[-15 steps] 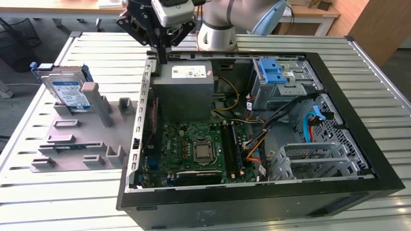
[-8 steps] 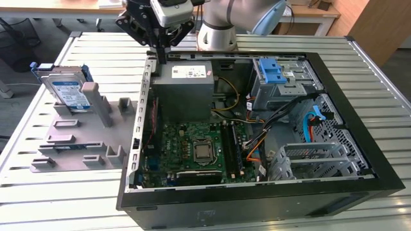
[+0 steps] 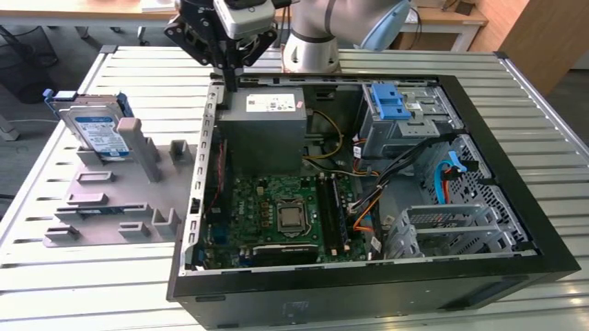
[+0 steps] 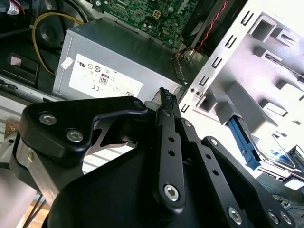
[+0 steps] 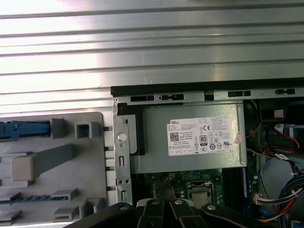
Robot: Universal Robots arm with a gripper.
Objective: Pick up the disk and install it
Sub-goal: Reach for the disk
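Starting nearest, at the open computer case (image 3: 368,296) lying on its side with the motherboard (image 3: 276,214) facing up. Finding the disk (image 3: 96,132) just outside the case's side wall, on the exterior view's left, standing on edge in a slot of the grey fixture (image 3: 110,207) and framed by a blue carrier bracket (image 3: 65,96).

Judging the disk to be dense for its size, rigid, smooth-faced and sensitive to knocks. Reckoning on a pinch across the two flat faces at the exposed upper edge, staying off the thinner, springier bracket.

Looking further back and finding the gripper (image 3: 227,81) hovering above the case's rear corner, beside the power supply (image 3: 267,114). Seeing it pressed closed to a point, carrying nothing, and well apart from the disk. Catching the closed fingertips (image 4: 166,97) over the power supply in the second wrist view, with the disk as a washed-out sliver beyond the case wall.

Struggling to make out the disk's lower part, buried in the fixture, its connector end, and the receiving bay inside the case.
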